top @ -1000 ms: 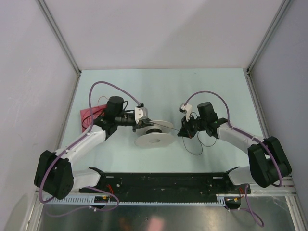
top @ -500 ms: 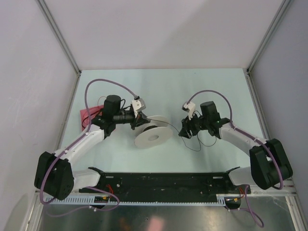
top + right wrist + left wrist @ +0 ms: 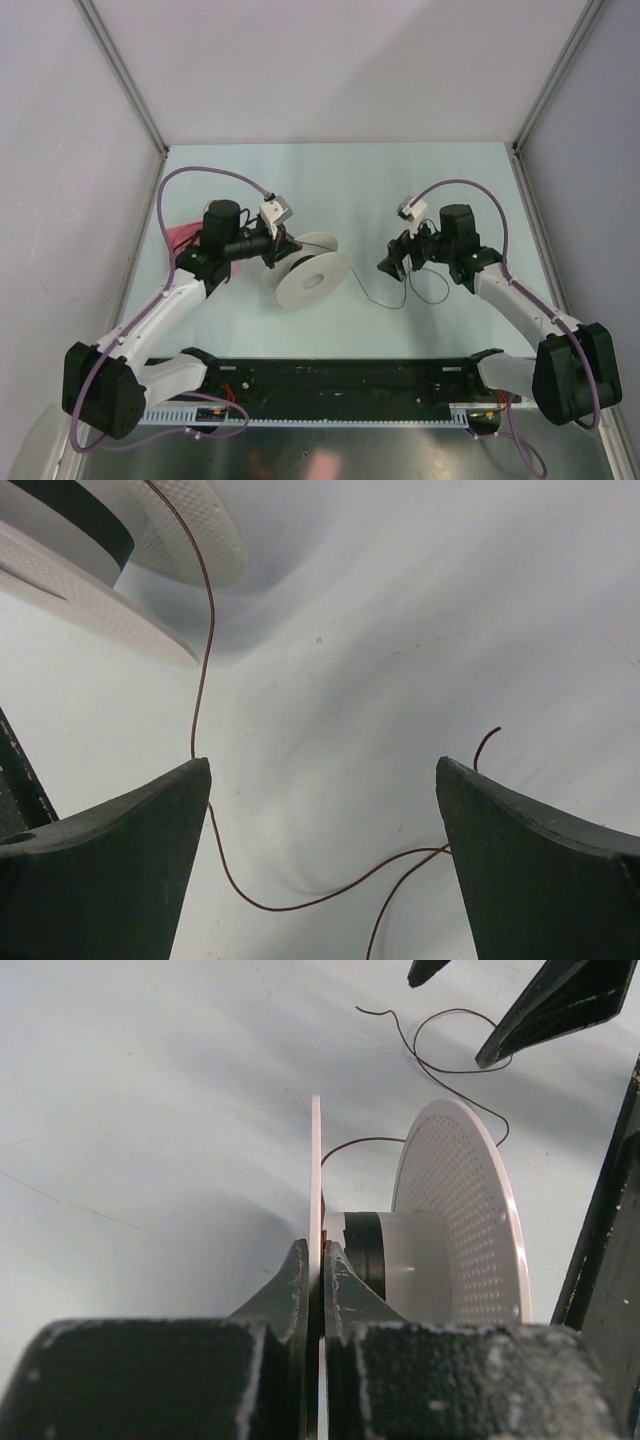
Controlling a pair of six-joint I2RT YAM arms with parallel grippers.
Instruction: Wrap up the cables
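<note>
The pale grey spool [image 3: 312, 275] stands tilted on the table, a dark band of wound wire on its hub [image 3: 368, 1250]. My left gripper [image 3: 320, 1260] is shut on the thin edge of the spool's far flange; from above the left gripper [image 3: 283, 252] sits at the spool's left side. A hair-thin dark red cable [image 3: 205, 650] runs from the spool down to the table and loops loosely [image 3: 385, 304]. My right gripper [image 3: 322, 765] hangs wide open over that loop, the strand passing its left finger [image 3: 150, 830] with nothing gripped. From above, the right gripper [image 3: 397, 262] is right of the spool.
A pink-red patch [image 3: 185, 238] lies behind the left arm near the left wall. A black rail [image 3: 340, 375] runs along the near edge. Enclosure walls close the left, right and back. The right gripper's fingers [image 3: 560, 1005] show at the top of the left wrist view.
The right gripper has opened and let the cable drop, drawing back to the right. The left gripper has swung left and turned the spool.
</note>
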